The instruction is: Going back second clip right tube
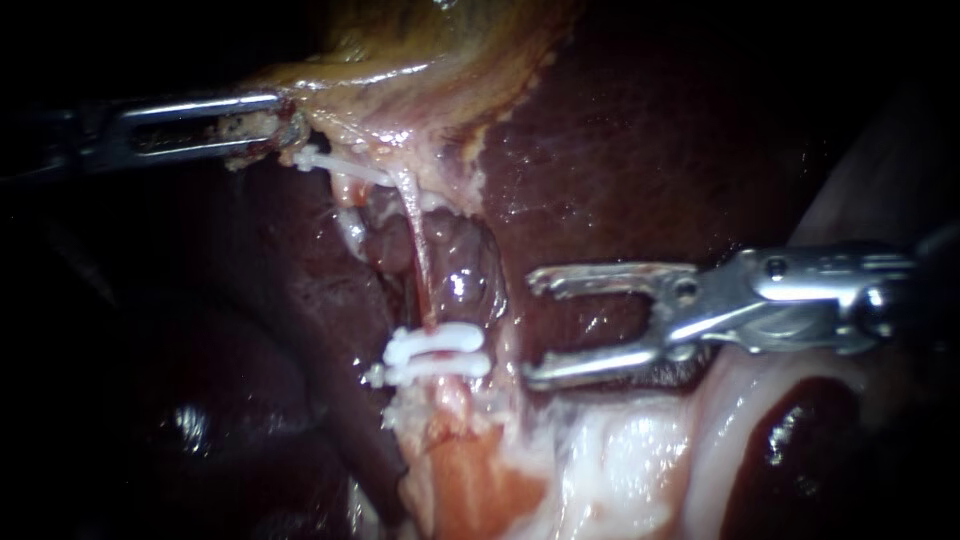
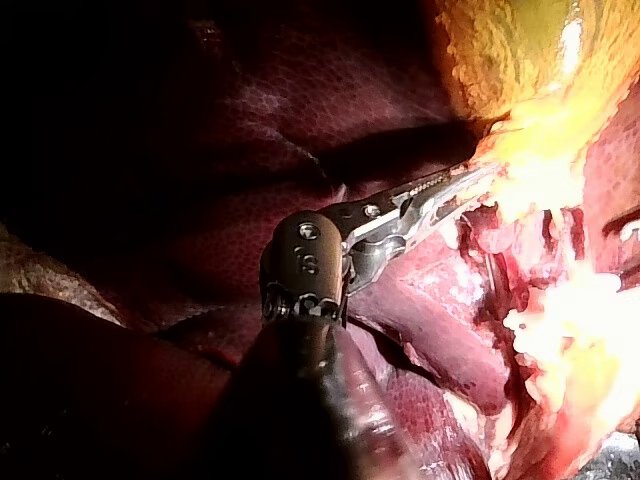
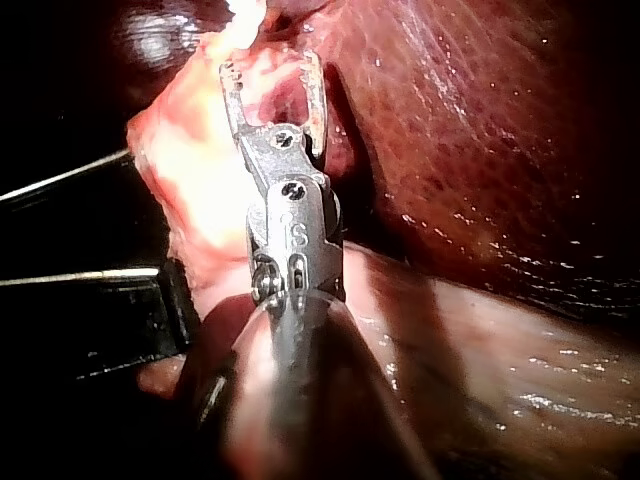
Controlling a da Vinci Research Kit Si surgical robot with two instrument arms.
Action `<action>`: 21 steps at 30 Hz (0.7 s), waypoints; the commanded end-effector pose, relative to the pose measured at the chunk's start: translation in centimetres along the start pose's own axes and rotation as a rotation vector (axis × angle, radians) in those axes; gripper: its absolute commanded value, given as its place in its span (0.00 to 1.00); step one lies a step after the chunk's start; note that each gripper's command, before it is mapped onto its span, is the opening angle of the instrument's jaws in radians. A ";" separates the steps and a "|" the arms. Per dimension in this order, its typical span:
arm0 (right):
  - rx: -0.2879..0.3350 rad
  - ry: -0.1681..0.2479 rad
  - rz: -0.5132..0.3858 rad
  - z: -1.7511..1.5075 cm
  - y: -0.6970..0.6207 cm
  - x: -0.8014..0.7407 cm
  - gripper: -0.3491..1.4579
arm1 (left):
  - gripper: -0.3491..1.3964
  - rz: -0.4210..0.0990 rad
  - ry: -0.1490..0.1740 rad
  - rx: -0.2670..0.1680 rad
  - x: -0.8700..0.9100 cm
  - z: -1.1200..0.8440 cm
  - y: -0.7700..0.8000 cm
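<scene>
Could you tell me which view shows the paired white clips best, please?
The endoscope view: the two clips lie unobstructed, side by side across the tube, beside the right instrument. Neither wrist view shows them recognisably.

We find no label, brand, number or sign that we can read. The only marks are small stamped characters on the wrist joint [image 2: 305, 255] of the left instrument [image 2: 478, 178], seen in the left wrist view, and on the like joint of the right instrument [image 3: 270, 65] in the right wrist view. They are too small for us to make out.
</scene>
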 end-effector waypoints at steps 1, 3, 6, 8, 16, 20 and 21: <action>0.000 -0.011 -0.007 -0.05 0.01 0.01 0.47 | 0.00 0.000 0.000 0.000 0.00 0.00 0.00; 0.000 -0.046 -0.025 -0.12 0.01 0.01 0.47 | 0.00 0.000 0.000 0.000 0.00 0.00 0.00; -0.001 -0.084 -0.041 -0.16 0.01 0.00 0.47 | 0.00 0.001 -0.001 -0.001 -0.01 0.02 0.00; 0.000 -0.087 -0.048 -0.17 0.01 0.00 0.47 | 0.00 0.003 -0.001 -0.002 -0.05 0.05 0.00; 0.000 -0.087 -0.053 -0.17 0.01 0.00 0.47 | 0.00 0.016 -0.016 -0.015 -0.28 0.38 0.00; 0.001 -0.087 -0.058 -0.19 0.01 0.01 0.47 | 0.00 0.022 -0.027 -0.020 -0.38 0.53 0.00; 0.001 -0.087 -0.058 -0.20 0.01 0.02 0.47 | 0.00 0.023 -0.028 -0.022 -0.39 0.55 -0.01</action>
